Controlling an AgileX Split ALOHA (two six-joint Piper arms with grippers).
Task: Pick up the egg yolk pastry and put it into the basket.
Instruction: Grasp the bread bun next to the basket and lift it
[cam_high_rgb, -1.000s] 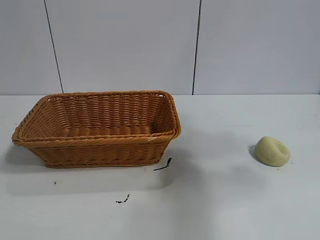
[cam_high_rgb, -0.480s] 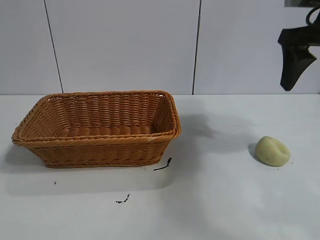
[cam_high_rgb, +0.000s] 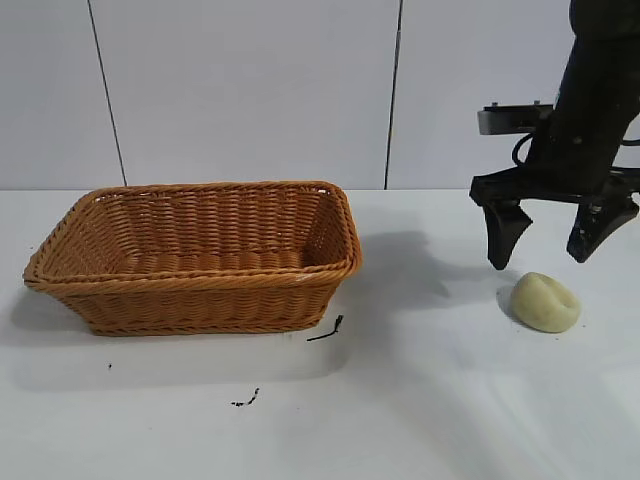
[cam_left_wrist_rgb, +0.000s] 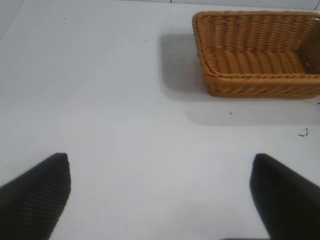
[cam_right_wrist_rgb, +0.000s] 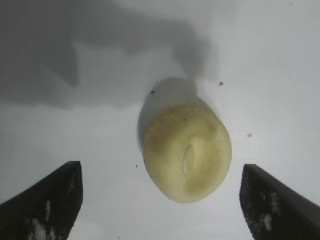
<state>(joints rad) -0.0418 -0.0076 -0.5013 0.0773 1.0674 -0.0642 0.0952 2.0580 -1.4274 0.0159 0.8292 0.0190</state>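
Ext. cam: level, front-on, looks across table (cam_high_rgb: 450, 420) from arms' side. L wrist cam: looks from afar at basket (cam_left_wrist_rgb: 257, 55), shared w/ ext. R wrist cam: close, straight down on pastry (cam_right_wrist_rgb: 187, 152).

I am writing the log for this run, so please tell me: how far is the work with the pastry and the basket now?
Done: nothing is moved yet. The egg yolk pastry lies on the table, and the basket holds nothing visible. In hand: the right gripper hangs open just above the pastry, not touching it. The left gripper is open, away from the work. Left: grasping, carrying, placing into the basket.

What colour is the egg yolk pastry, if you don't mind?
Pale yellow-green; the egg yolk pastry shows best in the right wrist view.
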